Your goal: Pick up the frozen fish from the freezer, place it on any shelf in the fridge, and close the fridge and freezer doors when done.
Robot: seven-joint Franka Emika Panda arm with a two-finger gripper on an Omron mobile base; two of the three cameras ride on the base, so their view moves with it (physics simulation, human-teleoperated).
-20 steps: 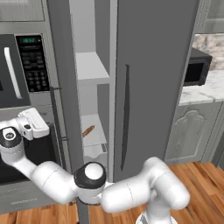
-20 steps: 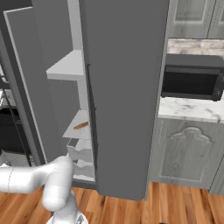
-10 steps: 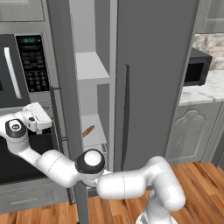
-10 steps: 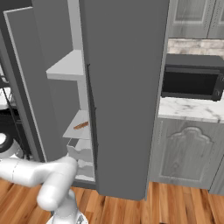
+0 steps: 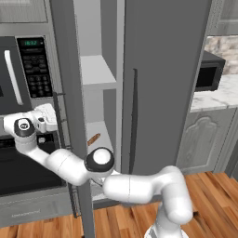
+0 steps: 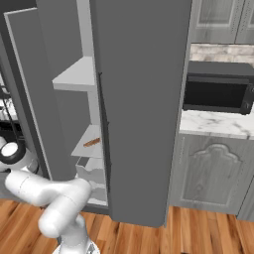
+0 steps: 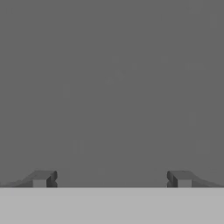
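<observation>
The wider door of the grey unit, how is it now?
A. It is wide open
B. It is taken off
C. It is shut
C: the wider door lies flat and shut, while the narrower door beside it stands open, showing white shelves.

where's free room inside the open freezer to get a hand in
The upper white shelf in the freezer is bare. The lower shelf carries an orange-brown stick, with bare slab beside it. Entry is tight: a narrow gap between the freezer door and the closed fridge door. The open gripper faces a flat grey surface.
</observation>
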